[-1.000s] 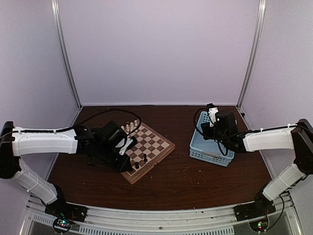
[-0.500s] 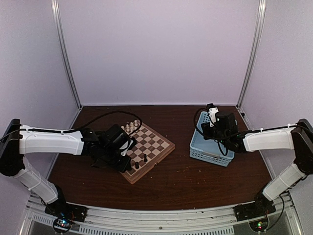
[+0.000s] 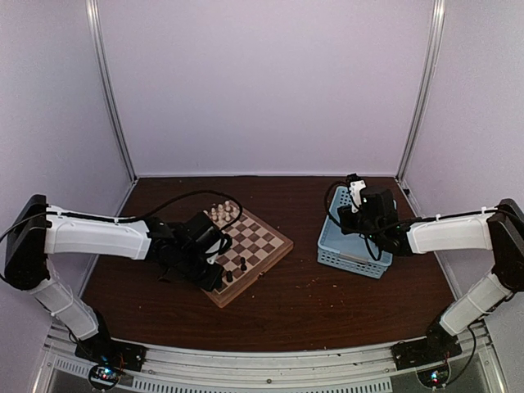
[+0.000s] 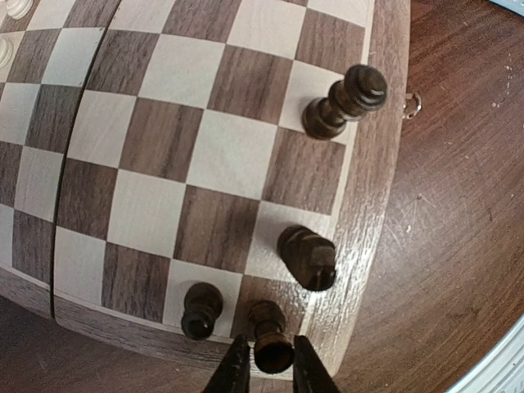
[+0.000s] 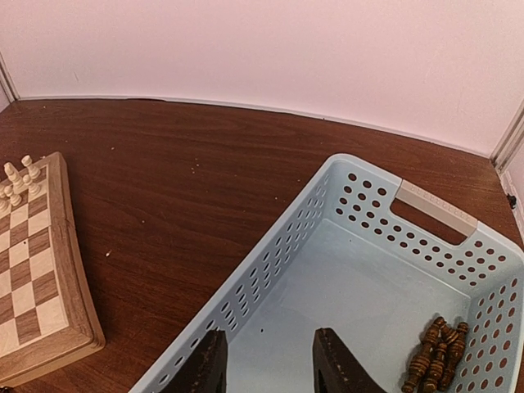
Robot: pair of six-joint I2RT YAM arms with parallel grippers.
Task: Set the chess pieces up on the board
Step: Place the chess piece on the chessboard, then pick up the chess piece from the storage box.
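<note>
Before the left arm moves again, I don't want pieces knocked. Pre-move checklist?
1. Dark brown wooden pawn upright at the edge of the checkered wooden board: ok.
2. Left gripper let go of it: cannot tell; jaws flank it closely.
3. Three other dark pieces standing, clear of the jaws: ok.
4. Right gripper open, empty, over the light blue plastic basket: ok.
5. Spare dark pieces in the basket: ok.

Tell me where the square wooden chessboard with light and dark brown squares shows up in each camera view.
Top external: the checkered wooden chessboard lies left of centre, turned like a diamond.
Left wrist: it fills the left and middle of the picture.
Right wrist: one end shows at the lower left edge.
Shared landmark: the small cream wooden pieces clustered at one corner.
</note>
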